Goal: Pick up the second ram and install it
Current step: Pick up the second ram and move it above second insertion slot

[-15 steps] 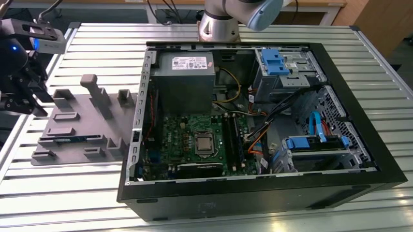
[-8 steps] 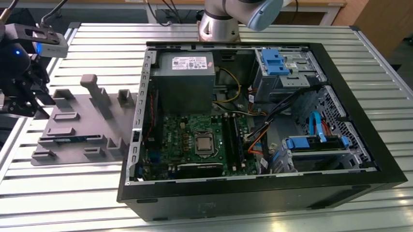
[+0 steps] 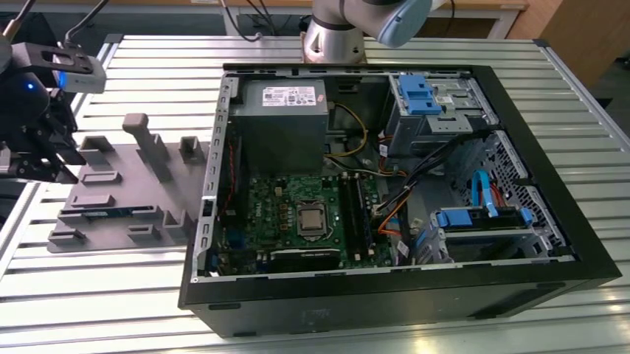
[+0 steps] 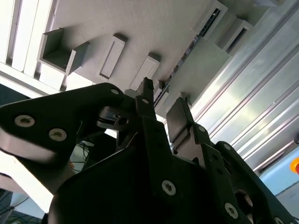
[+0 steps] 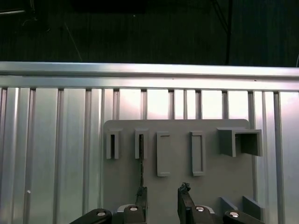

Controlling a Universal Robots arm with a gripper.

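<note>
The desk [image 3: 158, 59] is ribbed metal, silvery and brushed, throwing soft glare back along its slats. The tower case [image 3: 394, 295] wears a matt black coat outside and shows bare, dull-grey sheet metal within. At nine o'clock from it in the exterior view lies a holder tray [image 3: 118, 199] of matt grey plastic, faintly grainy. The motherboard [image 3: 265, 214] is green with a slight sheen, and the drive latches [image 3: 418, 96] are smooth blue plastic. The claw [image 5: 162, 190] looks matt black, dotted with shiny metal screw heads [image 4: 168, 187].
</note>
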